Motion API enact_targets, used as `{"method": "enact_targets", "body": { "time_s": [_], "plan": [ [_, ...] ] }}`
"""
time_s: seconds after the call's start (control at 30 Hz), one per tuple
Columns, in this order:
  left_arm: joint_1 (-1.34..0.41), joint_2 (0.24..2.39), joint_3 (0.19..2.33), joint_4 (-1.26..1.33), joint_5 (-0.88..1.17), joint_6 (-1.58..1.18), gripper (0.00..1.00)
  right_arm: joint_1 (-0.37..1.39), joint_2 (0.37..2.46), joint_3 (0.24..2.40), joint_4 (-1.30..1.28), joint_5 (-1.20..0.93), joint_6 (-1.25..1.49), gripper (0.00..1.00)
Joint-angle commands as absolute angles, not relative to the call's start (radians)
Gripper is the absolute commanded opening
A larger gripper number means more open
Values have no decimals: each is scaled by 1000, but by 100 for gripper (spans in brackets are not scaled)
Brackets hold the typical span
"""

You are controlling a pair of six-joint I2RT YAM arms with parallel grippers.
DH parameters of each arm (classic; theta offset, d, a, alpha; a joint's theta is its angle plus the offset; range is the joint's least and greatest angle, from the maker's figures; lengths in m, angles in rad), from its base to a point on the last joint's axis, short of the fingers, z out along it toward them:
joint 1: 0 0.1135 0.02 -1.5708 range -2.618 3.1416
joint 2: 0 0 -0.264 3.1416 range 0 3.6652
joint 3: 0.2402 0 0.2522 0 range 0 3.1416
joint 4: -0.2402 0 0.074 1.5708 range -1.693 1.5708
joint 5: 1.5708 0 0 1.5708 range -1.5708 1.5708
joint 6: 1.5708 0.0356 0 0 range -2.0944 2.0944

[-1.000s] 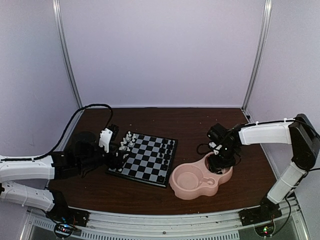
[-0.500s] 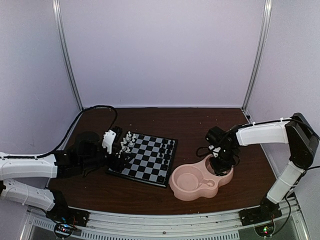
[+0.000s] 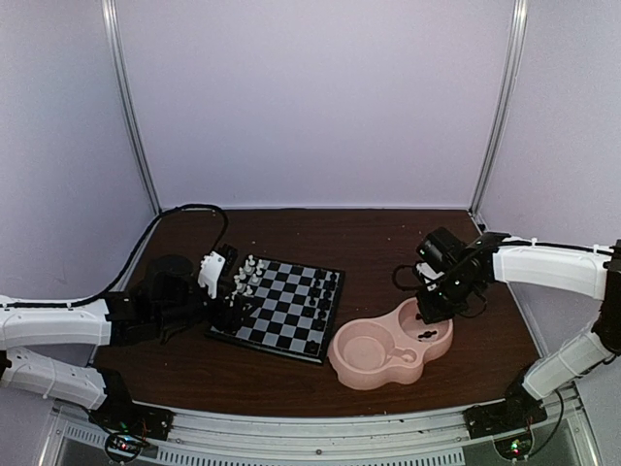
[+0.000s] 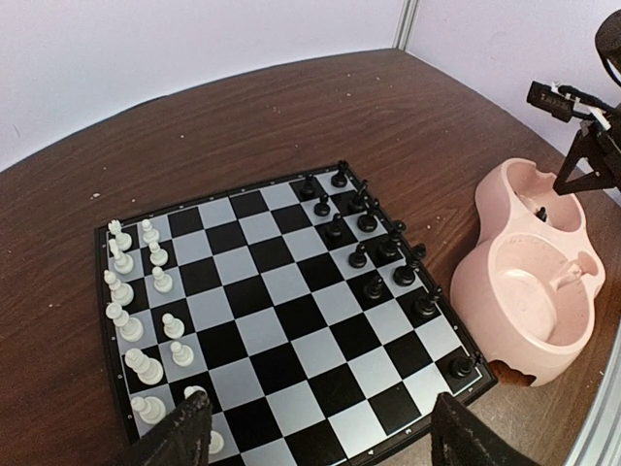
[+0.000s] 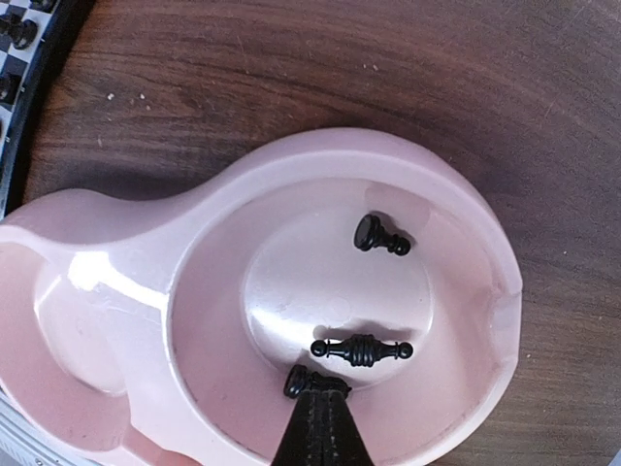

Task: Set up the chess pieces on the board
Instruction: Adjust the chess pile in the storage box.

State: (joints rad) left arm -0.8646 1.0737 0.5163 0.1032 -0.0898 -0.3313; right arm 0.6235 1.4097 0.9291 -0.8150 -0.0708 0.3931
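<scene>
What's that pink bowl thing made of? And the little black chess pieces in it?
The pink double bowl looks like smooth, glossy plastic: light glints off its rounded walls. The black chess pieces look like moulded plastic too, dark and slightly shiny, though they are too small to be sure.

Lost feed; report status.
Left pincer open over black-grey checkered chessboard. Right pincer shut over pink double-bowl dish, black plastic chessman at tips. Nothing blocking.

One board (image 4: 291,320), one pink dish (image 5: 330,153) (four black pieces (image 5: 380,236) off-board)
</scene>
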Motion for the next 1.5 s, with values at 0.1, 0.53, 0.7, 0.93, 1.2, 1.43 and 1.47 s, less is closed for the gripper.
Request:
{"method": "enact_targets", "body": {
  "time_s": [0.1,0.53,0.7,0.93,1.2,1.43,1.47],
  "plan": [
    [-859,1070,543,129,-91,-321,78,629,1332,944,-823,-68,397,2],
    [-859,1060,543,126,-91,-320,78,633,1501,969,-900,-5,373,72],
    [-858,1054,541,126,-89,-320,78,633,1574,957,-874,16,373,77],
    [-859,1050,543,120,-90,-322,78,645,1655,952,-866,8,377,74],
    [-859,1025,539,112,-92,-321,78,646,1684,942,-821,-47,375,40],
    [-859,1023,540,110,-89,-322,78,646,1672,939,-789,-74,377,23],
    [-859,1023,540,110,-88,-322,78,645,1664,938,-783,-79,377,21]
  ]
}}
